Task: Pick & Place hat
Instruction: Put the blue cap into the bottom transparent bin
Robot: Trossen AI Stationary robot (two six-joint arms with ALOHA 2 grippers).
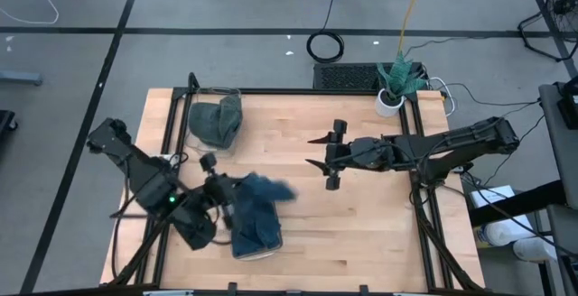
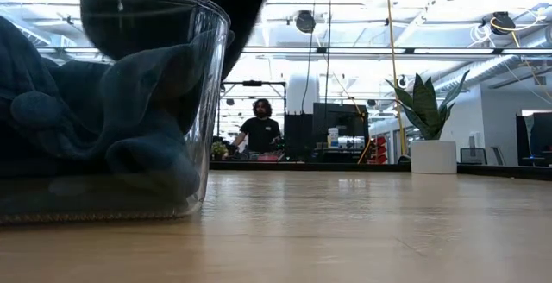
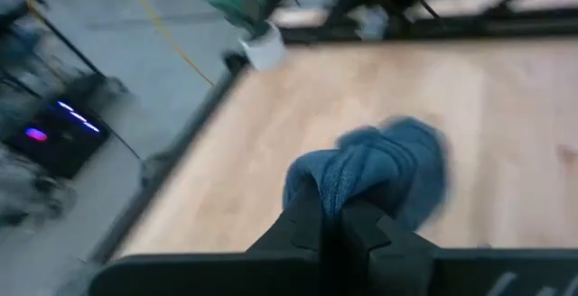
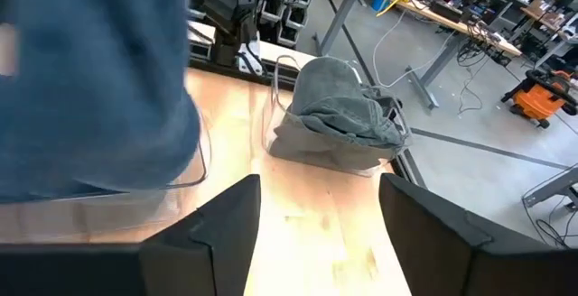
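Note:
A blue hat (image 1: 264, 190) hangs from my left gripper (image 1: 226, 197), which is shut on it, above the near clear container (image 1: 257, 240). Blue cloth (image 2: 95, 128) lies in that container; whether the held hat reaches it I cannot tell. In the left wrist view the hat (image 3: 393, 165) bulges beyond the shut fingers (image 3: 307, 224). My right gripper (image 1: 312, 152) stands open over the table's middle, pointing toward the table's left, with nothing between its fingers (image 4: 226, 219). The right wrist view shows the blue hat (image 4: 90, 88) close by. My left gripper pinches a bunched fold of the blue hat (image 3: 330, 188) between its two fingers. The fingers come from the table's left, slanting down. The hat hangs past the fingertips, clear of the table top.
A second clear container (image 1: 215, 120) at the far left holds a grey hat (image 4: 343, 106). A potted plant (image 1: 395, 84) stands at the table's far edge. Bare wood lies between the two grippers and toward the near right. A person (image 2: 260, 128) is in the room beyond.

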